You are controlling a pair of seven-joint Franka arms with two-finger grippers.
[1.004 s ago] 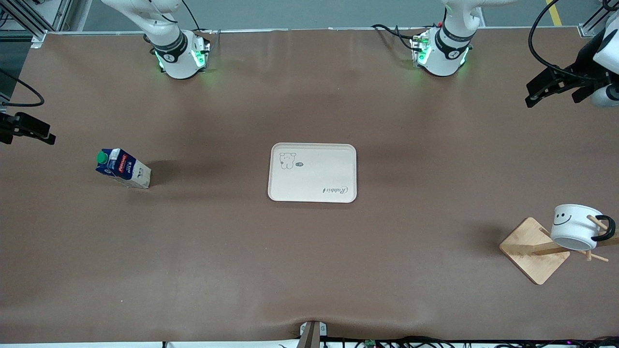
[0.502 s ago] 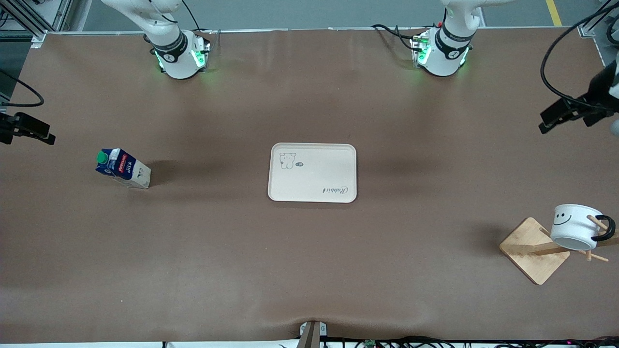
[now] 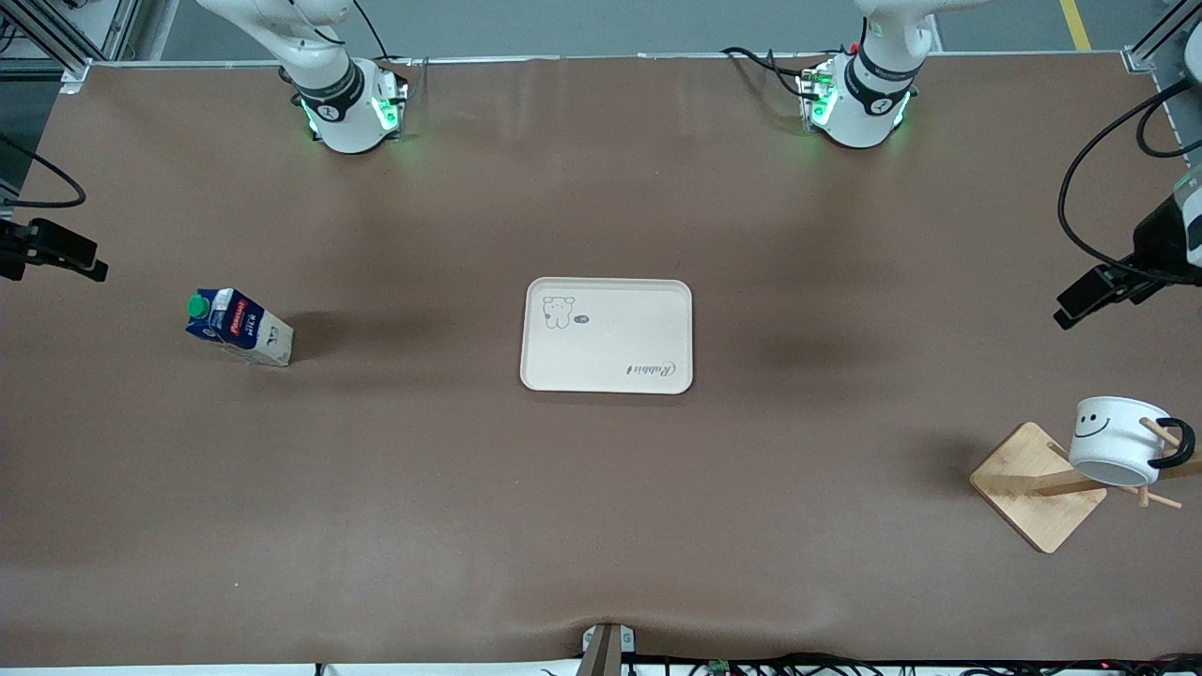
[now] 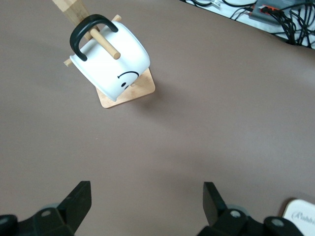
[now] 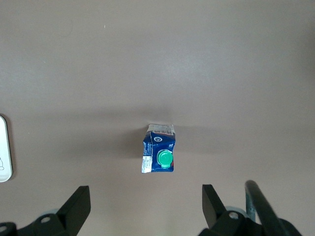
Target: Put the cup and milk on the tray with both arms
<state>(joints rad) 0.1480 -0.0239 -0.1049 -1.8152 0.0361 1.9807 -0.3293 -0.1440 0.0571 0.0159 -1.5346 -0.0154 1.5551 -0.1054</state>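
Moved closer above the cup (image 4: pixel 110 66), left hand (image 4: pixel 146 201) gapes empty; right hand (image 5: pixel 145 205) waits spread over milk (image 5: pixel 159 155).

White smiley cup (image 3: pixel 1115 441) hangs on a wooden rack peg; milk (image 3: pixel 237 325) stands upright; cream tray (image 3: pixel 607 334) lies between them.

A square light-wood rack base (image 3: pixel 1038 486) with thin wooden pegs (image 3: pixel 1161 434) stands on the brown table covering (image 3: pixel 601 526) — toward the left arm's end.
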